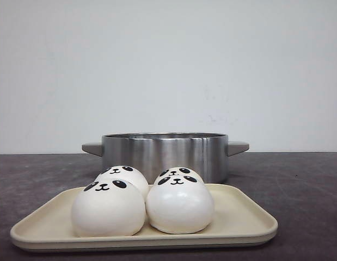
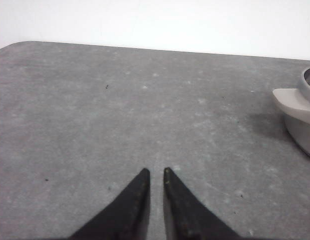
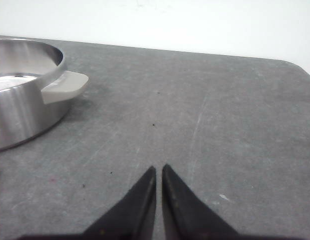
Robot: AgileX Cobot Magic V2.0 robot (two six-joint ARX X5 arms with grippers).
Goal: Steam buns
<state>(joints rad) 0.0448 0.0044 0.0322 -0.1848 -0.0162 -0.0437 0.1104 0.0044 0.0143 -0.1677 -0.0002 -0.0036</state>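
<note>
Your four buns (image 1: pixel 142 201) sit huddled on the cream tray (image 1: pixel 250 220), just in front of the steel pot (image 1: pixel 165 155) on the grey surface (image 1: pixel 299 179). Your left gripper (image 2: pixel 156 172) and right gripper (image 3: pixel 159 169) hover over bare surface, fingers nearly pressed together, grasping nothing.

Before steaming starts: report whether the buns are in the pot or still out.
Out. All four buns sit on the cream tray in front of the steel pot.

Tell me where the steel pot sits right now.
In the front view, the steel pot stands mid-table, directly behind the cream tray holding the buns.
</note>
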